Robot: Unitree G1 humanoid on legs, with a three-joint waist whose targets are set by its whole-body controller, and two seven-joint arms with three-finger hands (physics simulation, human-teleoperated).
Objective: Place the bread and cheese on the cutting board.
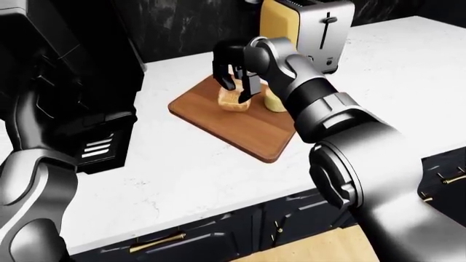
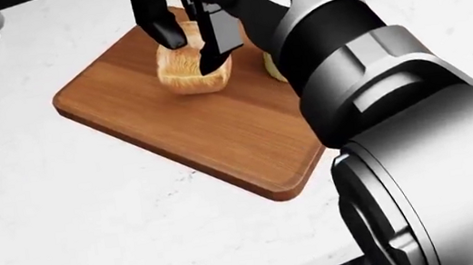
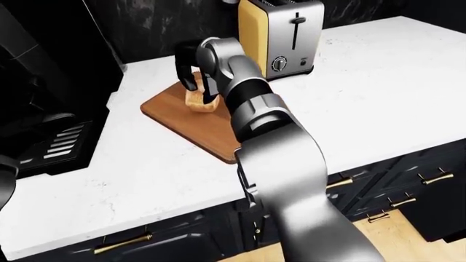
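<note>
The bread point(image 2: 185, 77), a tan crusty chunk, rests on the wooden cutting board point(image 2: 219, 141) near its top end. The pale yellow cheese point(image 1: 275, 101) sits on the board just right of the bread, mostly hidden behind my right forearm. My right hand point(image 2: 190, 46) reaches in from the lower right and hovers right over the bread, its black fingers point(image 2: 158, 23) spread down around the bread's top. I cannot see them gripping it. My left arm point(image 1: 29, 185) shows at the left edge of the left-eye view; its black hand is in front of the black appliance.
A yellow and chrome toaster point(image 3: 280, 33) stands on the white marble counter point(image 1: 182, 174) just above the board. A black appliance point(image 1: 80, 114) fills the left side. Dark drawers with gold handles point(image 1: 157, 243) run below the counter edge.
</note>
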